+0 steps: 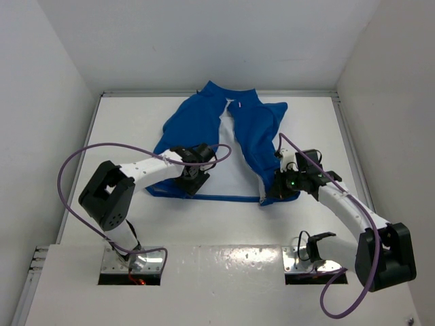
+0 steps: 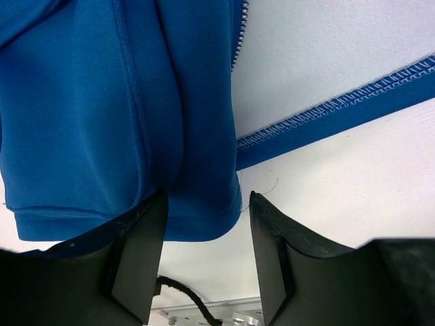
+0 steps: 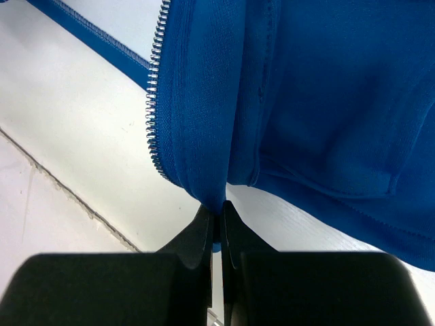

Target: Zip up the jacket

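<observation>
Now, right hem corner pinched, left one not yet caught.
Nearest the bases, the right gripper (image 3: 219, 207) is clamped tight on the bottom corner of the jacket's (image 1: 253, 136) front panel on its side, with the zipper teeth (image 3: 153, 102) running just beside the pinch. The left gripper (image 2: 207, 197) stands about half-wide, the other panel's hem corner sitting at the mouth of the gap, nothing squeezed. Between the two, the front edges lie well apart across the white inner face (image 1: 234, 170). The left arm is nearer its own edge and looks the one to grip and draw inward. Beyond that, the zipper line runs away from the arms to the collar (image 1: 228, 95) at the far end of the table (image 1: 129, 122).
</observation>
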You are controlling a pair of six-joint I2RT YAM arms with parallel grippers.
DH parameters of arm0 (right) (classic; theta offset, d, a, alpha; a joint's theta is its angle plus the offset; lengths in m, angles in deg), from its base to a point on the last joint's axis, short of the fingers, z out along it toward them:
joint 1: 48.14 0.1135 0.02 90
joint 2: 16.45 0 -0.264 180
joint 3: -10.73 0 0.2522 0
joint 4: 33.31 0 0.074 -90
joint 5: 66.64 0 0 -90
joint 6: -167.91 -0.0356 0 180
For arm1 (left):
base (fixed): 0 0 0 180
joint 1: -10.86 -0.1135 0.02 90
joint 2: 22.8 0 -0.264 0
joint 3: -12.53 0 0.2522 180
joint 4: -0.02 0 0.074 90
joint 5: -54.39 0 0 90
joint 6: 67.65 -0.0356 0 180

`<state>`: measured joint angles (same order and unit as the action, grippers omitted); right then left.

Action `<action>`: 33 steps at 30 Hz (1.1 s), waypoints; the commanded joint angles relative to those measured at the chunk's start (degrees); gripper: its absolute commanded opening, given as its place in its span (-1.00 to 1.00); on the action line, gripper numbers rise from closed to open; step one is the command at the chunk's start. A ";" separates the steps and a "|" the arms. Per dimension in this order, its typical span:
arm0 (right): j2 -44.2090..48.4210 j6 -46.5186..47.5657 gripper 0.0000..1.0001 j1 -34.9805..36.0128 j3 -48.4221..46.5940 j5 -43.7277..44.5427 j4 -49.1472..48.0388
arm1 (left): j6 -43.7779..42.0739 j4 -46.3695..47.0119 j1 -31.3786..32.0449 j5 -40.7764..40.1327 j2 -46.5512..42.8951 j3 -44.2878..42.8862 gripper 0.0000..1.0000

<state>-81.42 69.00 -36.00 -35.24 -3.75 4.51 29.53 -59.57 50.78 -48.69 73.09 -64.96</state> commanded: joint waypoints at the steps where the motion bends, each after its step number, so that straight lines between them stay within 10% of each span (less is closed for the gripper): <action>1: 0.11 1.08 -1.00 0.16 0.48 0.48 -0.59 | 0.82 -0.93 -0.02 0.43 -1.68 -0.88 0.13; 33: 0.28 0.82 -1.00 0.25 0.48 1.01 -0.94 | 3.02 -1.73 3.14 -0.72 -2.38 1.41 0.26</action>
<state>-81.42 69.11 -36.00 -34.95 -3.60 4.07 31.43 -61.25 53.23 -48.80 70.01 -63.71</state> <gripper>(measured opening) 0.010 0.632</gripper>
